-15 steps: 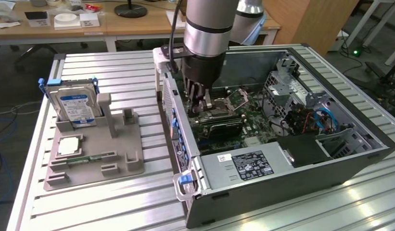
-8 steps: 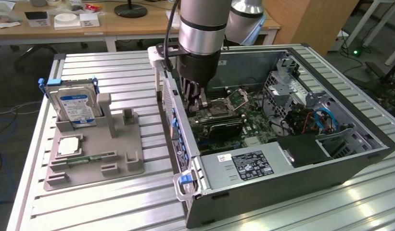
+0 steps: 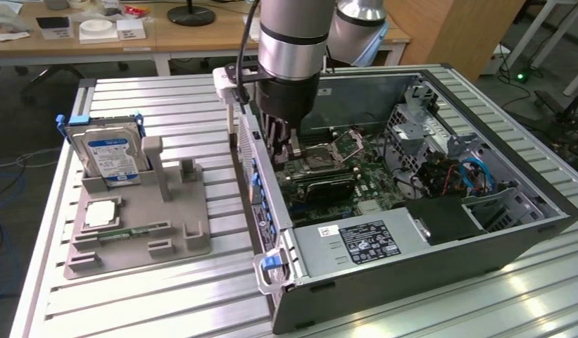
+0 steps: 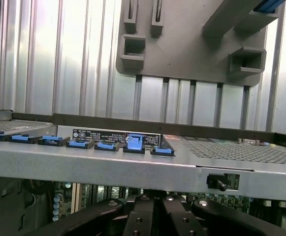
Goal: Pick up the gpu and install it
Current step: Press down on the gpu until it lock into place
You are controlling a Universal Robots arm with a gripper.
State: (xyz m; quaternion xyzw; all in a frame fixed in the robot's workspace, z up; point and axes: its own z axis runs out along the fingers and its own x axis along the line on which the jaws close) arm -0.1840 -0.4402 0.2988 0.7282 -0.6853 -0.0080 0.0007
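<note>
On the ribbed metal counter lies an open computer case, side panel off, interior facing up. Robot arm: descends from above into the case near its rear wall, the black jaws reaching down toward the motherboard. State of the jaws: cannot tell; their tips are hidden among the board's parts, and from the wrist view just the black linkage at the base is seen. Gpu: a dark block with a green edge, seated low on the motherboard just below the jaws, toward the power supply; whether the jaws touch it cannot be told. Power supply: grey box with a black label, at the near end of the case. Drive bay area: blue cables at the exterior view's right. Rear case edge: a row of blue slot clips along the grey metal wall, seen from the wrist view, with green board visible beneath. Grey fixture tray: beside the case on the exterior view's left, apart from it. Hard drive: silver, blue-and-white label, standing upright in the tray. Memory stick: narrow, green, lying flat in a tray slot. Processor chip: square, silver, resting in the tray just below the hard drive. Wooden desk behind, carrying small boxes.
</note>
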